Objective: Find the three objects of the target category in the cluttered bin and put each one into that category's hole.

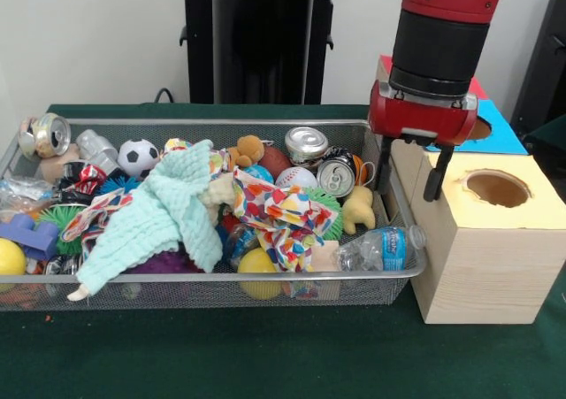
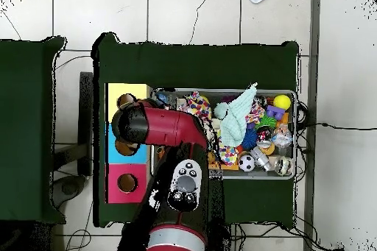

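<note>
— Where's the pincer [image 1: 409,167] right now?

— Hanging over the seam between the mesh bin [image 1: 265,286] and the yellow-topped box [image 1: 482,257]. Its two dark fingers are spread wide and nothing sits between them.

— And the hole?

— The round hole [image 1: 497,187] lies just to the pincer's side, away from the bin, in the front view.

— The target things?

— The category isn't shown. If it's cans, the nearest can [image 1: 336,178] sits close on the pincer's bin side and lower, end-on to the camera; another can [image 1: 306,142] lies just beyond it.

— So the next move?

— Probably sideways into the bin, then down.
</note>
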Robot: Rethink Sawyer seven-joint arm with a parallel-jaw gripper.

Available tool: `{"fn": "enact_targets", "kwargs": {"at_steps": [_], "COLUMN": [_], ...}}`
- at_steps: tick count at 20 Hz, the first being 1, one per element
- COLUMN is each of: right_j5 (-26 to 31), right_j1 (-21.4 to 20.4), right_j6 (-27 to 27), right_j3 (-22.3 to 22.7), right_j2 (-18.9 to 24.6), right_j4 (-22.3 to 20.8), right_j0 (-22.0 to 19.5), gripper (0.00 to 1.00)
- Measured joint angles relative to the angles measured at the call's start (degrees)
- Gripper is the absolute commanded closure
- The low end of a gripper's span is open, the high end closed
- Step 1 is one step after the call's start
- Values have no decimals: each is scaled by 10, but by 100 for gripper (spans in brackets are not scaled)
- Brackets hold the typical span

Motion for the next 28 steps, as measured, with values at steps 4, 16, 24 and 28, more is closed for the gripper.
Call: {"fn": "enact_targets", "kwargs": {"at_steps": [4, 16, 24, 28], "right_j5": [0, -14, -14, -14], "right_j1": [2, 10, 13, 17], "right_j6": [0, 0, 0, 0], "right_j3": [0, 0, -3, -7], "right_j2": [0, 3, 3, 2], "right_j4": [0, 0, 0, 0], "right_j0": [-2, -5, -4, -4], "gripper": [0, 0, 0, 0]}}
